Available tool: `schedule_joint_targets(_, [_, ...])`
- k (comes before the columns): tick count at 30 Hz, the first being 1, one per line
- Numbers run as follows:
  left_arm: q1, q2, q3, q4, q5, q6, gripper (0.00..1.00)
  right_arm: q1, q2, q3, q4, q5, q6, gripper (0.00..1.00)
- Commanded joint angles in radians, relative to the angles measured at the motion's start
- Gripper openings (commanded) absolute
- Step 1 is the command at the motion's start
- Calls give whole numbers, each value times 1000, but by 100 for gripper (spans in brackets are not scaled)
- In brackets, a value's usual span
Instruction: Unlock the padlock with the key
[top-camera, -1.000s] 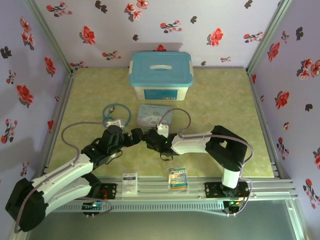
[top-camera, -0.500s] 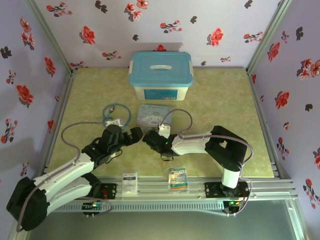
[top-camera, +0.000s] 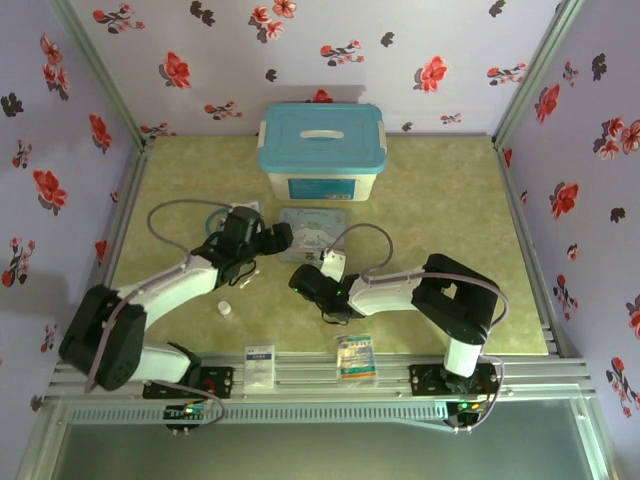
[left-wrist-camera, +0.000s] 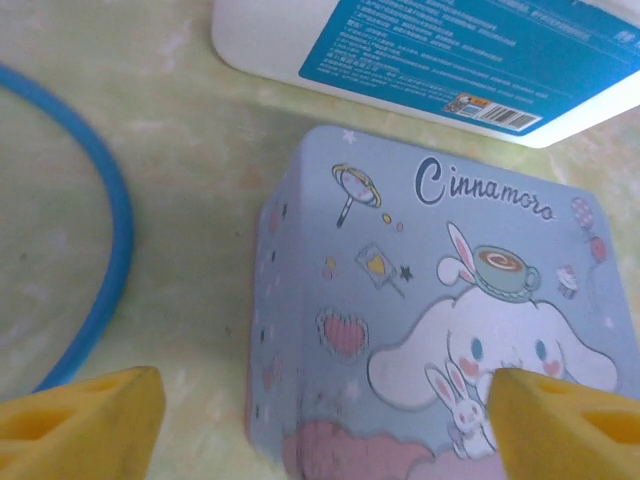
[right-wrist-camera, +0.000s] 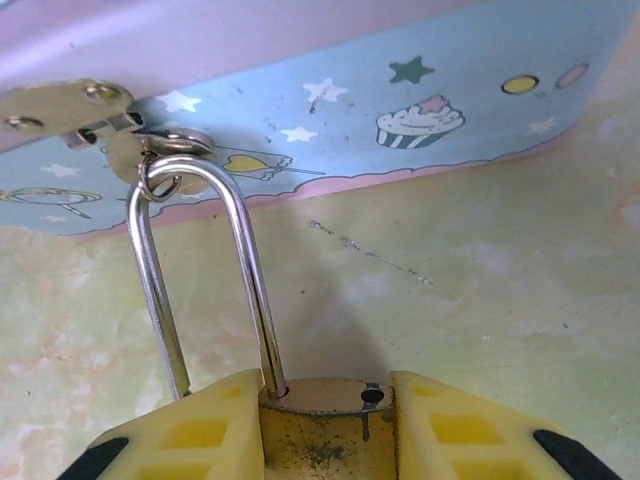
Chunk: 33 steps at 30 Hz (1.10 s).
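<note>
We note the right gripper (top-camera: 303, 281) clenched on the brass body of the padlock (right-wrist-camera: 322, 440), just on the near side of the tin (left-wrist-camera: 440, 330). The padlock's long axis runs away from the jaws, with the shackle (right-wrist-camera: 252, 280) hooked through the tin's hasp (right-wrist-camera: 70, 105). The left gripper (left-wrist-camera: 322, 420) hangs over the tin, fingers spread and empty; we judge that this arm, close by, need not bring the key, as the padlock is already open.

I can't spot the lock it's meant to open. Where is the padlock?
In the right wrist view, the padlock sits bottom centre, pinched in the right hand, its shackle hooked to the tin's latch.
</note>
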Motion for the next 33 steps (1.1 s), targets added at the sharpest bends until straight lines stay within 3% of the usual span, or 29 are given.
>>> schedule_joint_targets(1, [5,61,46,11,-44,124,76,5,31,-32,69,-1,78,26])
schedule_joint_targets(5, [5,97,35,47,-73,157,75,21,44,-35,86,38,141,26])
schedule_joint_targets(10, [5,148,27,72,-52,212,54,31,72,-19,100,69,205,23])
schedule_joint_targets(15, [7,183,-5,93,-53,230,45,33,83,-6,113,110,267,23])
schedule_joint_targets(21, [8,200,-11,85,-46,260,44,29,95,-27,195,171,376,20])
schedule_joint_targets(33, [11,187,-43,60,-69,270,35,-17,133,-6,276,218,427,20])
